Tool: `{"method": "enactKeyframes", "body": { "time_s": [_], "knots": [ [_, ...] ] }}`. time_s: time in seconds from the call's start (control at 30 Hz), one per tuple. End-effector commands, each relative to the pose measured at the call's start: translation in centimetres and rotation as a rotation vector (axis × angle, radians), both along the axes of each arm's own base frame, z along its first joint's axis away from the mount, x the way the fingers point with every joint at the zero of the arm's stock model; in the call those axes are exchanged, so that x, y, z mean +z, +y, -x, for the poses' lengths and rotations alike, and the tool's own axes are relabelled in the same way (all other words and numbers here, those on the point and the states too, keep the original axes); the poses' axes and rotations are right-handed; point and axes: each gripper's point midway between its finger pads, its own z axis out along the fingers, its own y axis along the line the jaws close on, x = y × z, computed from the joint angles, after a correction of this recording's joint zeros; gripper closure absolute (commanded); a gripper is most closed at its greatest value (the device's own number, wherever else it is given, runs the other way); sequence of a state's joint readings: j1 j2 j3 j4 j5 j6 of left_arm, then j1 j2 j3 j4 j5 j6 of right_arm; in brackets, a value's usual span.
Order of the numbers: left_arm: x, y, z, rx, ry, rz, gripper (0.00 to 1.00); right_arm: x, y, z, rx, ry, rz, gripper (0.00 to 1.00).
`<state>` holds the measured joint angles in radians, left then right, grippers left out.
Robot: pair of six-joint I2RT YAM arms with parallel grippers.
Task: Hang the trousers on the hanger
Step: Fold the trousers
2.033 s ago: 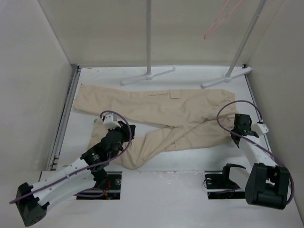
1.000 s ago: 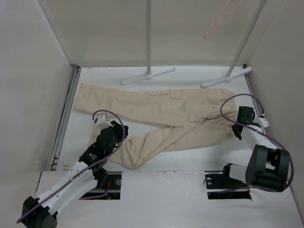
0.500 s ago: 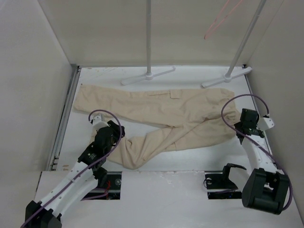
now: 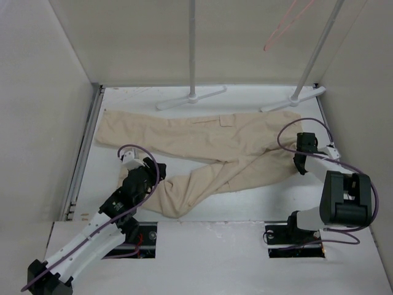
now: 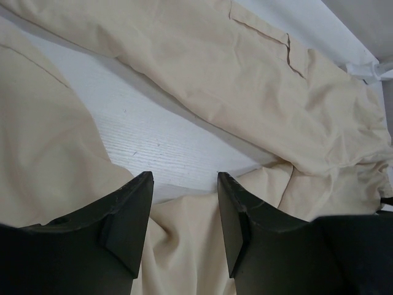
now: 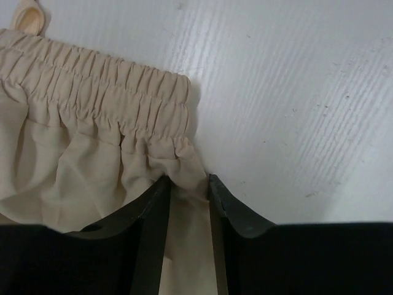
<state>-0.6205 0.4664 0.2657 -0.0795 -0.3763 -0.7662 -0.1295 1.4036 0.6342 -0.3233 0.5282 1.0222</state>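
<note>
Your trousers lie lengthwise across the desk, waistband rightward. The right gripper straddles its corner, narrow - clamped or not, you cannot tell. The left gripper hangs parted, empty, over the near leg; the hanger hangs high behind.

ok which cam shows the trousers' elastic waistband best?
Right wrist: the trousers' gathered waistband is close up and sharp, its corner between the right tool's fingers. Top external shows it small, beside that tool. Left wrist catches only a bunched bit at the far right edge.
</note>
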Motion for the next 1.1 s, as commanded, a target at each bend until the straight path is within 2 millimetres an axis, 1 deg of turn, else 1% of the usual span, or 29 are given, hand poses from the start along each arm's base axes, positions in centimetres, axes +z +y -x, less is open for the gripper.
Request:
{"method": "enactKeyframes", "body": {
  "time_s": [0.0, 0.13, 0.17, 0.2, 0.27, 0.33, 0.4, 0.53, 0.57, 0.6, 0.63, 0.67, 0.73, 0.8, 0.87, 0.93, 0.97, 1.0, 1.03, 1.07],
  "knots": [
    [2.0, -0.1, -0.5, 0.010, -0.063, 0.008, 0.56, -2.3, 1.1, 1.1, -0.041, 0.013, -0.074, 0.63],
    [2.3, -0.4, -0.6, 0.008, -0.077, 0.013, 0.56, -1.0, 0.9, 1.0, -0.037, -0.050, -0.041, 0.43],
    [2.3, -0.4, -0.6, 0.006, -0.078, 0.014, 0.56, -0.6, 0.9, 1.0, -0.035, -0.066, -0.032, 0.39],
    [2.3, -0.4, -0.5, 0.006, -0.078, 0.014, 0.56, -0.4, 1.0, 1.0, -0.036, -0.079, -0.029, 0.38],
    [2.2, -0.3, -0.5, 0.006, -0.074, 0.010, 0.56, -0.2, 0.7, 1.4, -0.075, -0.097, -0.020, 0.41],
    [2.1, -0.3, -0.4, 0.003, -0.069, 0.008, 0.56, -0.7, 0.6, 1.6, -0.124, -0.104, -0.038, 0.43],
    [2.0, -0.3, -0.3, 0.002, -0.067, 0.006, 0.56, -1.2, 0.9, 1.2, -0.131, -0.090, -0.056, 0.49],
    [2.0, -0.3, -0.3, 0.002, -0.067, 0.006, 0.57, -2.1, 0.8, 0.9, -0.135, -0.050, -0.080, 0.62],
    [2.0, -0.3, -0.3, 0.002, -0.065, 0.006, 0.57, -2.2, 0.6, 0.7, -0.129, -0.041, -0.081, 0.69],
    [2.0, -0.3, -0.3, 0.003, -0.064, 0.003, 0.57, -2.3, 0.6, 0.6, -0.120, -0.032, -0.079, 0.81],
    [2.0, -0.2, -0.4, 0.007, -0.065, 0.003, 0.57, -2.3, 0.7, 0.4, -0.112, -0.026, -0.078, 0.88],
    [2.1, -0.1, -0.5, 0.013, -0.065, 0.002, 0.57, -2.0, 0.6, 0.4, -0.109, -0.025, -0.067, 0.93],
    [2.2, 0.1, -0.7, 0.025, -0.062, -0.002, 0.58, -0.4, 1.0, 0.3, -0.078, -0.049, -0.018, 0.96],
    [2.3, 0.6, -0.9, 0.046, -0.052, -0.008, 0.58, 1.9, 1.1, 0.4, -0.054, -0.075, 0.051, 0.98],
    [2.4, 1.2, -1.2, 0.071, -0.036, -0.017, 0.58, 4.4, 0.8, 0.9, -0.041, -0.095, 0.108, 0.99],
    [2.5, 2.0, -1.3, 0.101, -0.027, -0.014, 0.73, 6.4, 0.2, 2.0, -0.030, -0.118, 0.160, 0.99],
    [2.6, 2.2, -1.3, 0.113, -0.025, -0.001, 0.78, 7.4, -0.1, 2.5, -0.026, -0.136, 0.185, 1.00],
    [2.7, 2.2, -1.1, 0.113, -0.019, 0.023, 0.88, 8.0, -0.4, 3.1, -0.019, -0.155, 0.201, 1.00],
    [2.8, 2.3, -0.9, 0.118, -0.015, 0.040, 0.94, 8.6, -0.9, 3.6, -0.025, -0.176, 0.213, 1.00],
    [2.8, 2.6, -0.6, 0.130, -0.012, 0.050, 0.97, 9.2, -1.5, 4.1, -0.040, -0.202, 0.225, 1.00]
  ]
}}
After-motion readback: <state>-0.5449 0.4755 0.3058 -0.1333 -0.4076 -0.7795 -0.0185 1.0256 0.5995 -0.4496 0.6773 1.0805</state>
